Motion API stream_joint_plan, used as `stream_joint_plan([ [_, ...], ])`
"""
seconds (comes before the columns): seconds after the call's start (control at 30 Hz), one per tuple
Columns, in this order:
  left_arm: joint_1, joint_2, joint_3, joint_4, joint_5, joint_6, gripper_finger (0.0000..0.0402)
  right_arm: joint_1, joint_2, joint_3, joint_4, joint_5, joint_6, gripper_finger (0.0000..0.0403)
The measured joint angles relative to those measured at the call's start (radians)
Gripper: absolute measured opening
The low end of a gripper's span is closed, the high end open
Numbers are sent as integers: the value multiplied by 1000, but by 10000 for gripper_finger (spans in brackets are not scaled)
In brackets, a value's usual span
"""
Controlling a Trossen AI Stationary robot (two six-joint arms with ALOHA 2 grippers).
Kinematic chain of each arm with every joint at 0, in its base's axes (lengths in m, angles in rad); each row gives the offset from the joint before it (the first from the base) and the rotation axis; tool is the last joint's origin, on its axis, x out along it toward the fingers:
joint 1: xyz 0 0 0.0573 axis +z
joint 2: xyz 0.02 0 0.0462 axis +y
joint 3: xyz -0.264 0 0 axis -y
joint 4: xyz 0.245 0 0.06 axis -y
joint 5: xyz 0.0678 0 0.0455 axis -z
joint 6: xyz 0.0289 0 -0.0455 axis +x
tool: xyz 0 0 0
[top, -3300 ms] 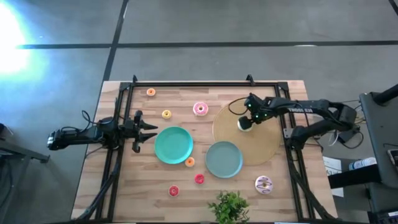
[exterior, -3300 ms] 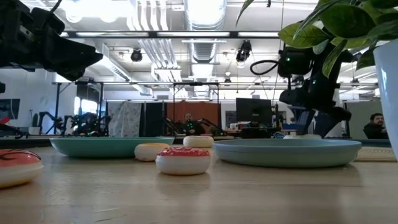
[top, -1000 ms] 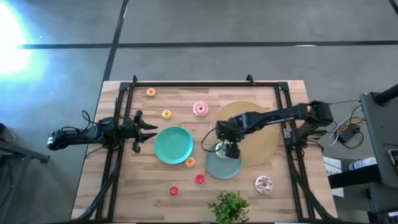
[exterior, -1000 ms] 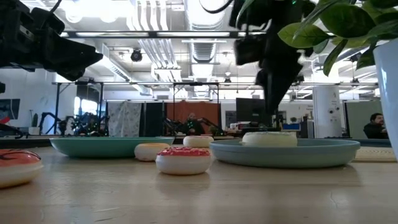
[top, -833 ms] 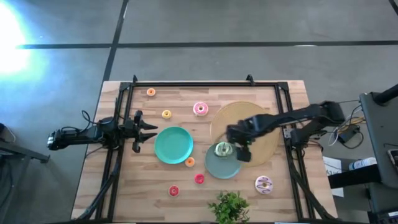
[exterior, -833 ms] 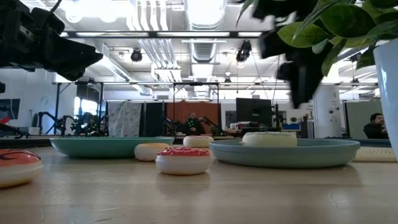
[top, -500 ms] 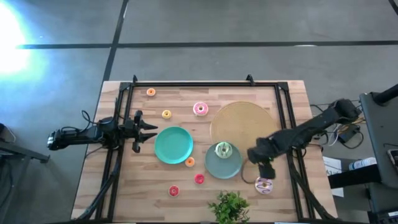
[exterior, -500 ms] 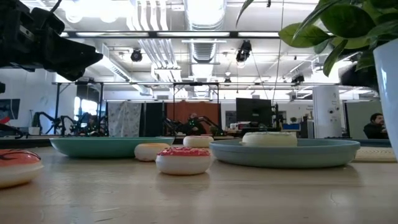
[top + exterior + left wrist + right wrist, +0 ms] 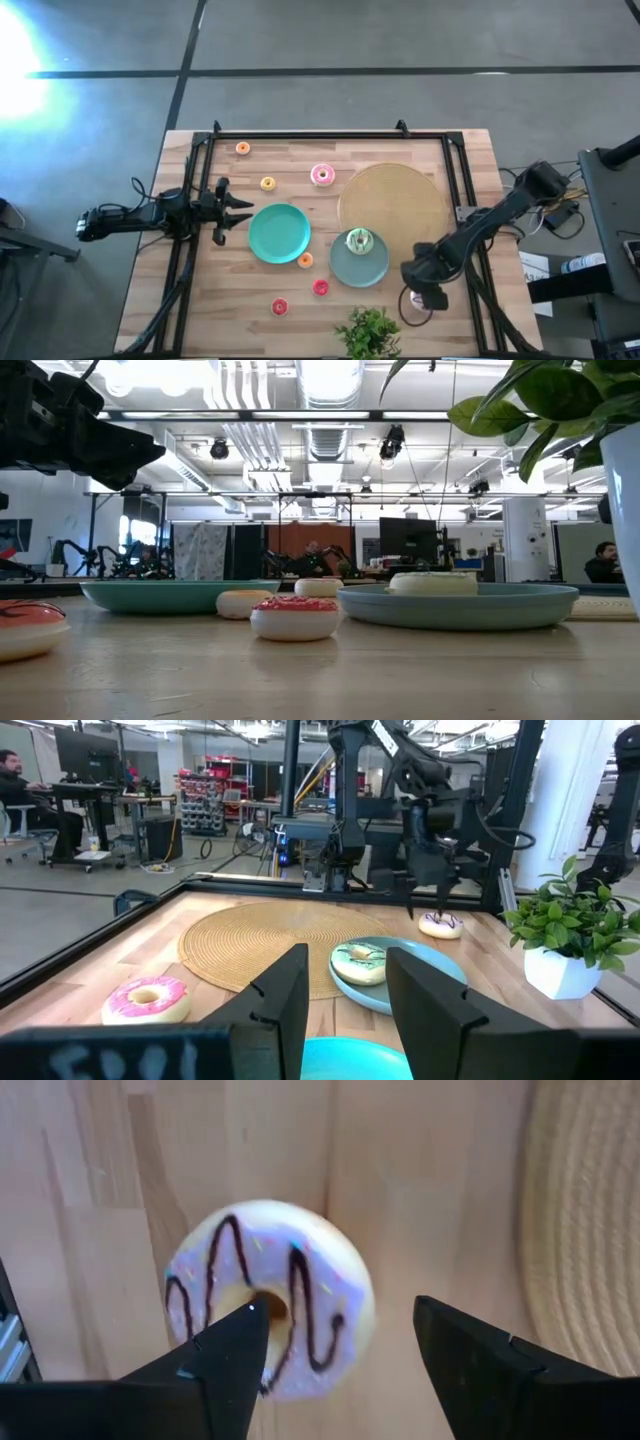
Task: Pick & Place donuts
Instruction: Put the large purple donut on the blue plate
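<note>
My right gripper (image 9: 340, 1345) hangs partly open, holding nothing, above the white-purple iced ring donut with dark drizzle (image 9: 268, 1297) lying on the wooden table (image 9: 200, 290). My left gripper (image 9: 345, 990) waits open.

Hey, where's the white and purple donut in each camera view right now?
High view: mostly hidden under the right gripper, near the potted plant.
Low view: not in it.
Left wrist view: white-purple donut far across the table, beside the plant.
Right wrist view: left of centre, under the left finger.
Shared landmark: woven mat.
</note>
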Motion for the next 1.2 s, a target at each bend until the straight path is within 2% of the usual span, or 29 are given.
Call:
stream_joint_plan([
  [0.23,0,0,0,0,0,0,110,25,82,0,10,3,3,239],
  [0.4,0,0,0,0,0,0,110,24,109,0,13,-11,24,212],
  [0.5,0,0,0,0,0,0,110,24,105,0,18,-11,27,170],
  [0.7,0,0,0,0,0,0,110,2,88,-34,26,-44,87,44],
  [0.77,0,0,0,0,0,0,110,-16,69,-45,21,-53,117,22],
  [0.9,0,0,0,0,0,0,110,-91,-4,-53,11,3,160,23],
  [1.03,0,0,0,0,0,0,110,-230,-113,-52,15,74,189,23],
  [1.2,0,0,0,0,0,0,110,-411,-178,-28,58,92,106,23],
])
